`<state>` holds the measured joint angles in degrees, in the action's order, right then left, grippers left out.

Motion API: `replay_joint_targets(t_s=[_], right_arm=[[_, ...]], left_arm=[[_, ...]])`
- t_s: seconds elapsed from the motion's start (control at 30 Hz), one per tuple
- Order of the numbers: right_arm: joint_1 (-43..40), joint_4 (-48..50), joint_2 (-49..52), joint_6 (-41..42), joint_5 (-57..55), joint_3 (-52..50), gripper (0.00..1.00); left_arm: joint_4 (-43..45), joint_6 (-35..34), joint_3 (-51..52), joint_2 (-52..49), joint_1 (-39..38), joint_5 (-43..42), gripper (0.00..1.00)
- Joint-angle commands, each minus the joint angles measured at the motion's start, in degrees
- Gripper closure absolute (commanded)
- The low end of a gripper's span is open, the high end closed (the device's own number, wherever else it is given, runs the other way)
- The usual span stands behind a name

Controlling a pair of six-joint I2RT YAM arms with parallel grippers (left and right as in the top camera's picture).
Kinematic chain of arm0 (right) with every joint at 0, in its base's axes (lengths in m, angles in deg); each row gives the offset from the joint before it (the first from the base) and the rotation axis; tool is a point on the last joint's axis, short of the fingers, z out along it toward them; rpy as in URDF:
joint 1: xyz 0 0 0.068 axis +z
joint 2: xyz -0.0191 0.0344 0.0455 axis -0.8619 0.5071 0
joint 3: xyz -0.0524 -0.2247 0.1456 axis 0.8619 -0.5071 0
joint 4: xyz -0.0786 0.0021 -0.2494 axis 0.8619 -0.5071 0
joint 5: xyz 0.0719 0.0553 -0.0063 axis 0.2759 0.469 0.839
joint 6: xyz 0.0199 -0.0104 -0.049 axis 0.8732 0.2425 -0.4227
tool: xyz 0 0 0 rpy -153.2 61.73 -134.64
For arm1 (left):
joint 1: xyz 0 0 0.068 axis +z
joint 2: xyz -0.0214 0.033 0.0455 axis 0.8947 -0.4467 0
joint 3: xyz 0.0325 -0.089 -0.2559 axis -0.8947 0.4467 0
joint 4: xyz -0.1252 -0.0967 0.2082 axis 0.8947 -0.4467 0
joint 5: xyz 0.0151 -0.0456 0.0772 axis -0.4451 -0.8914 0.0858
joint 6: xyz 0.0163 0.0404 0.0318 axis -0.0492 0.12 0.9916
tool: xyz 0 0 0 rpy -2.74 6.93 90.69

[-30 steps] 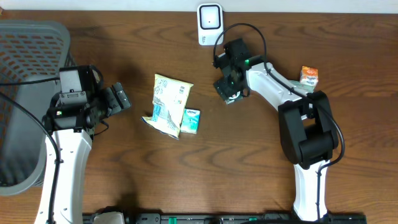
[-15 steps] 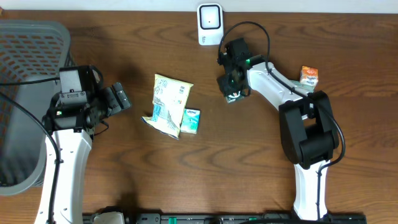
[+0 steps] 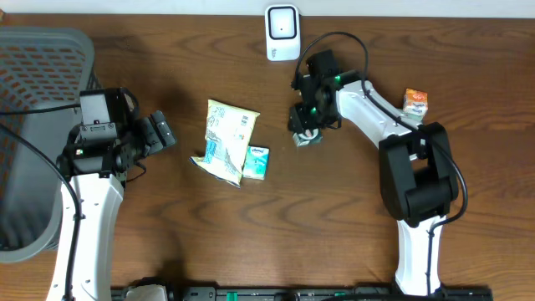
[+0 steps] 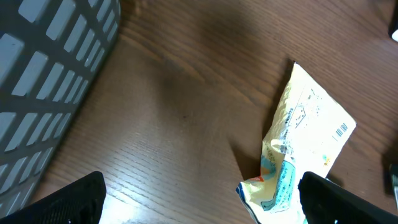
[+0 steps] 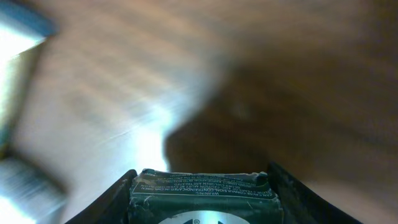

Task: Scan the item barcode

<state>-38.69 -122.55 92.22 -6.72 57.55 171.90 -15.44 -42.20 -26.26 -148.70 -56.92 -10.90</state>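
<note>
Overhead: the right gripper [image 3: 307,127] hangs just at 5 o'clock of the white scanner [image 3: 282,32], which stands at the table's [image 3: 334,217] 12 o'clock edge. A dark green packet [image 3: 304,139] sits between its fingers, low over the wood. That spot near the reader suits the job of showing it a barcode. The left gripper [image 3: 160,131] waits at 9 o'clock with its jaws spread wide and nothing in them, beside the grey basket [image 3: 33,125]. It points toward a yellow packet [image 3: 227,138] and a teal pack [image 3: 257,161] lying mid-table, touching each other. An orange box [image 3: 415,102] rests apart at 3 o'clock.

Left wrist: both fingertips [image 4: 68,202] frame wood and part of the yellow packet from the bottom corners, with nothing held between them. The yellow packet [image 4: 311,143] lies ahead at 3 o'clock, its barcode face up, and the basket [image 4: 50,68] wall fills 10 o'clock. The arm looks parked, likely to keep out of the way.

Right wrist: the dark green packet [image 5: 202,193] fills the bottom centre, pinched from both sides by the dark fingers [image 5: 109,208], jaws roughly half closed on it. Small print runs along its top edge; no barcode shows from here. The table beyond is blurred, and the scanner cannot be made out.
</note>
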Motion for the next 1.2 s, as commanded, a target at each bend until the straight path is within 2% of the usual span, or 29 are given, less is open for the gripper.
replay_joint_targets(t_s=[0.0, 0.17, 0.27, 0.4, 0.63, 0.73, 0.83, 1.17], right_arm=[[-0.79, -1.18, -5.53, -2.91, 21.42, 1.92, 0.46], [-2.4, -0.9, -10.82, -2.4, 39.39, 2.56, 0.51], [-3.5, 1.22, -13.73, 1.62, 46.64, 2.73, 0.5], [-4.37, 5.29, -17.07, 9.66, 49.57, 2.73, 0.47], [-4.42, 15.74, -21.14, 26.95, 52.19, 2.73, 0.46], [-4.42, 19.39, -21.84, 31.58, 52.19, 2.73, 0.46], [-4.42, 21.24, -21.99, 34.45, 52.26, 2.73, 0.46], [-4.42, 21.55, -21.97, 34.53, 52.13, 2.73, 0.46]], left_arm=[[-0.13, -0.09, -0.04, -0.13, 0.2, -0.09, 0.02], [-0.13, -0.09, -0.04, -0.13, 0.2, -0.09, 0.02], [-0.13, -0.09, -0.04, -0.13, 0.2, -0.09, 0.02], [-0.13, -0.09, -0.04, -0.13, 0.2, -0.09, 0.03], [-0.13, -0.09, -0.04, -0.13, 0.2, -0.09, 0.03], [-0.13, -0.09, -0.04, -0.13, 0.2, -0.09, 0.02], [-0.13, -0.09, -0.04, -0.13, 0.2, -0.09, 0.02], [-0.13, -0.09, -0.04, -0.13, 0.2, -0.09, 0.02]])
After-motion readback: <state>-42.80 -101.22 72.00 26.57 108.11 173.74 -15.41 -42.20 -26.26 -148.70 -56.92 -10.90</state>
